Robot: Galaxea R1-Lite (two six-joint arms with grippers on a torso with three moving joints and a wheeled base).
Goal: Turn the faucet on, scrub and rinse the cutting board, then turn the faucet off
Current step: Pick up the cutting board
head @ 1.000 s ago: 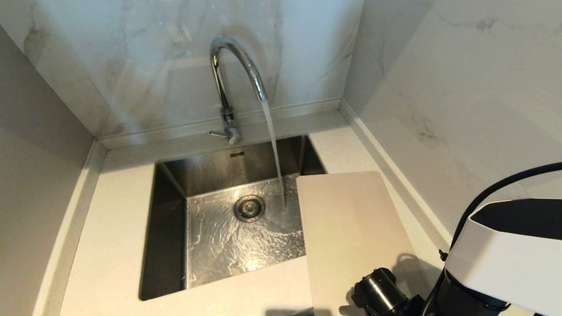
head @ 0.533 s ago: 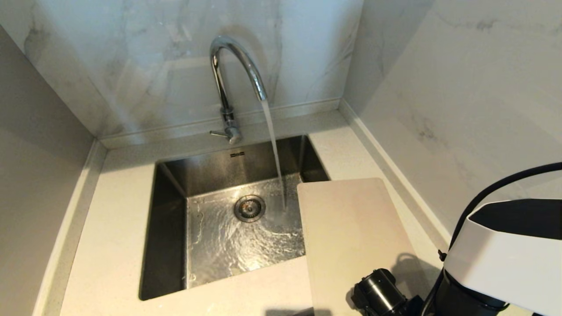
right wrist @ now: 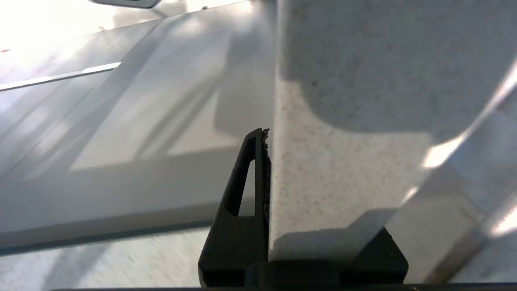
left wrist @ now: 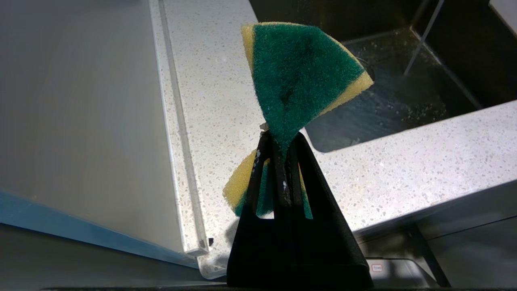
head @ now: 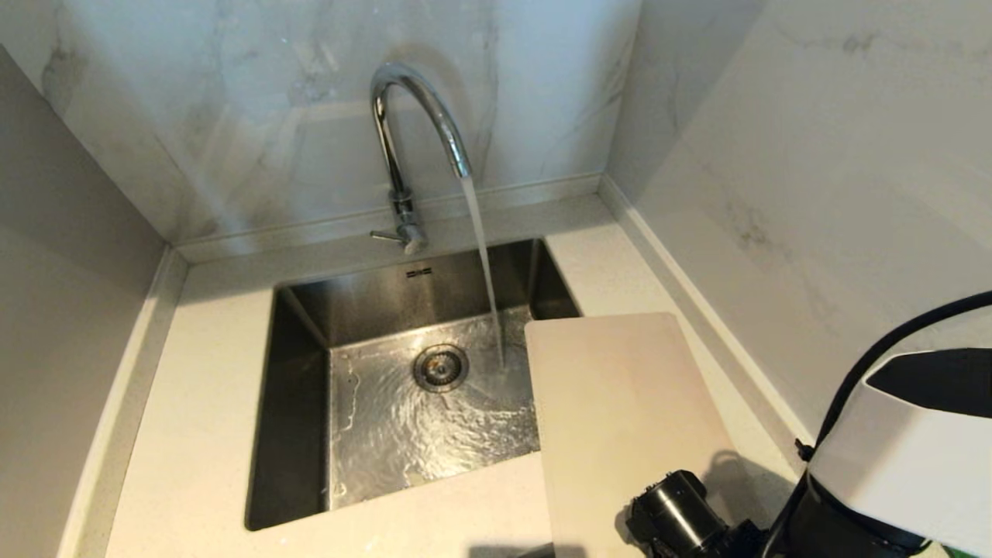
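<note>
Board gripped, water running

Right pincer (right wrist: pixel 268 178) clamps the cream-white plastic cutting board (head: pixel 620 418), overhanging the steel sink (head: pixel 298 403) beside the chrome gooseneck faucet's (head: pixel 411 116) stream; left pincer (left wrist: pixel 278 161) pinches a green-yellow sponge (left wrist: pixel 299 76), ready for scrubbing.

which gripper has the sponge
The left gripper: it is shut on the green and yellow sponge. The right gripper clamps the cutting board.

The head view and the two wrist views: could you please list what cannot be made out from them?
- Large cream-white plastic cutting board, head view: its near end is cut off by the bottom edge and hidden by the right arm.
- Right gripper, right wrist view: the board hides one side of its jaws.
- Green-and-yellow scrub sponge, left wrist view: the shut left gripper hides its pinched middle.
</note>
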